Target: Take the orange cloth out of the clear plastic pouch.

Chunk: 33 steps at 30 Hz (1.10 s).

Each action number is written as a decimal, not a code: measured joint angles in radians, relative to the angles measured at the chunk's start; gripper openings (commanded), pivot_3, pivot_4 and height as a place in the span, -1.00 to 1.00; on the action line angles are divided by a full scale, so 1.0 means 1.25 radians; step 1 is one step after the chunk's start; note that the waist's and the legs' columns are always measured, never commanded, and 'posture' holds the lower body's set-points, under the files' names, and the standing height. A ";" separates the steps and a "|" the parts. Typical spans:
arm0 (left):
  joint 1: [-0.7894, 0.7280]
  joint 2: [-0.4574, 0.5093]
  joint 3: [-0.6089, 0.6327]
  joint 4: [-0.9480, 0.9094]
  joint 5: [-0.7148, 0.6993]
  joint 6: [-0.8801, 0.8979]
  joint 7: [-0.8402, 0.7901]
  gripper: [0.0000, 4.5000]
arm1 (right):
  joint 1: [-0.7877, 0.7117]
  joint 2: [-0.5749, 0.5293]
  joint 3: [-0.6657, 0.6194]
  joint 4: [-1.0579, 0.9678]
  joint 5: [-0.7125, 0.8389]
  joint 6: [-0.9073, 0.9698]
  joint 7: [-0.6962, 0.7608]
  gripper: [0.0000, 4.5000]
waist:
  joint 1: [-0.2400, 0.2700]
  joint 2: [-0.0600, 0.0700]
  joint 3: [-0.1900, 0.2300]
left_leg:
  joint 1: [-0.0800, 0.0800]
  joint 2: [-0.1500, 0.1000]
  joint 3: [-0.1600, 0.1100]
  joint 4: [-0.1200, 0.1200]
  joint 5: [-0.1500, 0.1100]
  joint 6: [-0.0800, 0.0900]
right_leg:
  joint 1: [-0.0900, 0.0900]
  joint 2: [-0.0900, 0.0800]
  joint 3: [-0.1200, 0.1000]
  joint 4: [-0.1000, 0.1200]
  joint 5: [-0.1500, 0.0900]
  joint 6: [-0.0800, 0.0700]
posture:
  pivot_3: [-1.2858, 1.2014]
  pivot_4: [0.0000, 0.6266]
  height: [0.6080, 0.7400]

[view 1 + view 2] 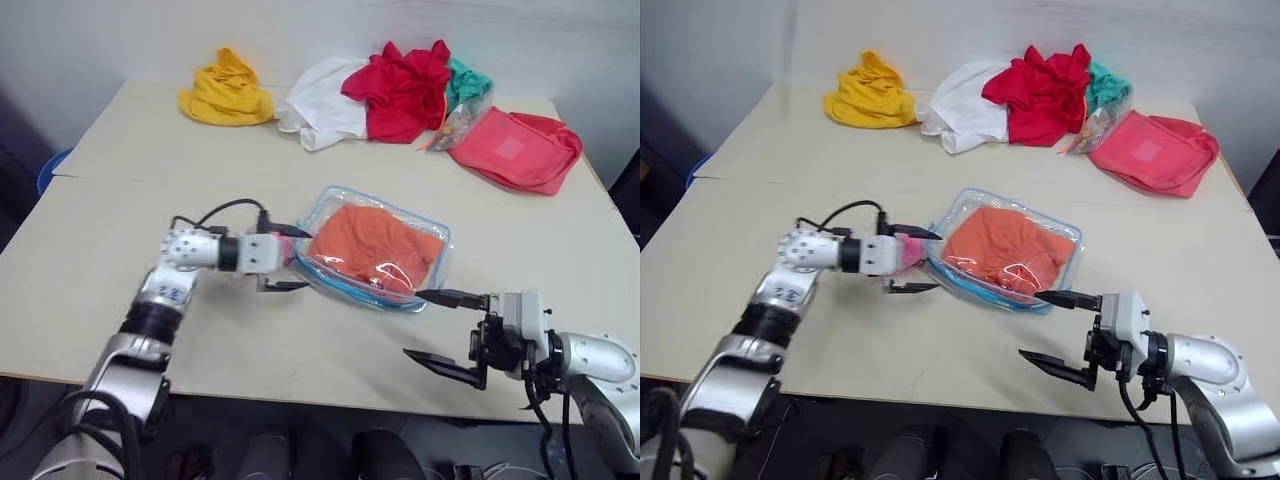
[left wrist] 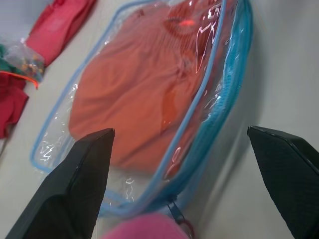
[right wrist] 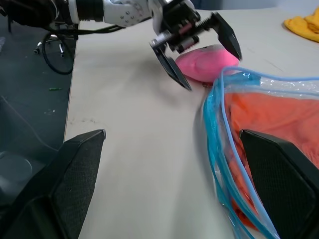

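A pale wooden table (image 1: 150, 190) is set against a light wall. The clear plastic pouch (image 1: 432, 262) lies at its middle with the orange cloth (image 1: 375, 245) inside. The left gripper (image 1: 285, 258) and right gripper (image 1: 445, 327) are spread wide, empty, at opposite ends of the pouch. A yellow cloth (image 1: 227, 92), red cloth (image 1: 405, 88) and pink bag (image 1: 517, 148) are ranged along the far edge.

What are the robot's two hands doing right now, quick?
Left gripper: open, empty, beside the clear plastic pouch.
Right gripper: open, empty.
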 measured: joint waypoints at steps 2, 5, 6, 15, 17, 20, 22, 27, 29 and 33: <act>-0.025 -0.009 -0.009 0.058 0.025 -0.036 0.022 1.00 | 0.013 0.000 -0.001 -0.006 -0.006 0.004 -0.012 1.00 | -0.005 0.000 0.000 | 0.000 0.000 0.000 -0.001 0.000 0.000 | -0.001 0.000 -0.001 0.000 0.000 0.000 | 0.03 -0.52 1.00; -0.048 -0.033 -0.008 0.119 0.033 -0.062 0.052 0.74 | 0.026 0.001 -0.003 -0.009 -0.012 0.010 -0.024 1.00 | -0.005 0.000 0.000 | 0.000 0.001 0.000 0.000 0.000 0.000 | -0.001 0.000 -0.001 0.001 0.000 0.000 | 0.03 -0.52 1.00; -0.054 -0.045 -0.007 0.134 0.028 -0.061 0.055 0.62 | 0.033 0.003 -0.004 -0.013 -0.013 0.011 -0.029 1.00 | -0.003 -0.001 0.000 | 0.000 0.000 0.000 0.000 0.000 0.000 | 0.000 0.000 -0.001 0.001 0.000 0.000 | 0.03 -0.52 1.00; -0.051 -0.081 0.032 0.137 -0.060 0.055 -0.004 -0.57 | 0.076 0.003 0.011 -0.082 -0.024 0.037 -0.043 1.00 | -0.001 -0.001 0.000 | 0.000 0.000 0.000 0.000 0.000 0.000 | 0.000 0.000 -0.001 0.001 0.000 0.000 | 0.03 -0.52 1.00; -0.041 -0.097 0.046 0.114 -0.094 0.128 -0.021 -0.85 | 0.065 0.003 0.037 -0.106 -0.023 0.063 -0.052 1.00 | -0.001 -0.001 0.000 | 0.000 0.000 -0.001 0.000 0.000 0.000 | 0.000 0.000 -0.001 0.001 0.000 0.000 | 0.03 -0.52 1.00; -0.021 -0.102 0.044 0.067 -0.108 0.200 -0.044 -0.99 | 0.054 0.003 0.062 -0.121 -0.023 0.085 -0.060 1.00 | -0.003 -0.001 0.000 | 0.000 0.000 -0.001 0.000 0.000 0.000 | 0.000 0.000 0.000 0.001 0.000 0.000 | 0.03 -0.52 1.00; -0.008 -0.094 0.039 0.039 -0.106 0.211 -0.051 -0.99 | 0.054 0.003 0.065 -0.122 -0.024 0.088 -0.060 1.00 | -0.003 -0.001 0.000 | 0.000 0.000 -0.001 0.000 0.000 0.000 | 0.000 0.000 0.001 0.001 0.000 0.000 | 0.03 -0.52 1.00; 0.019 -0.089 0.035 -0.008 -0.103 0.238 -0.058 -0.99 | 0.061 0.009 0.064 -0.107 -0.042 0.070 -0.057 1.00 | -0.001 -0.001 0.000 | 0.000 0.000 -0.001 0.000 0.000 0.000 | 0.000 0.000 0.001 0.000 0.000 0.000 | 0.03 -0.52 1.00; 0.030 -0.089 0.035 -0.037 -0.105 0.255 -0.059 -0.99 | 0.070 0.028 0.055 -0.080 -0.057 0.031 -0.057 1.00 | -0.001 -0.001 0.000 | 0.000 0.000 -0.001 0.000 0.000 0.000 | 0.000 0.000 0.002 0.000 0.000 0.000 | 0.03 -0.52 1.00; 0.054 -0.089 0.034 -0.093 -0.103 0.267 -0.049 -0.54 | 0.102 0.044 0.013 -0.024 -0.082 -0.054 -0.043 1.00 | -0.001 -0.001 0.000 | 0.000 0.000 -0.001 0.000 0.000 0.000 | 0.000 0.000 0.002 0.000 0.000 0.000 | 0.03 -0.52 1.00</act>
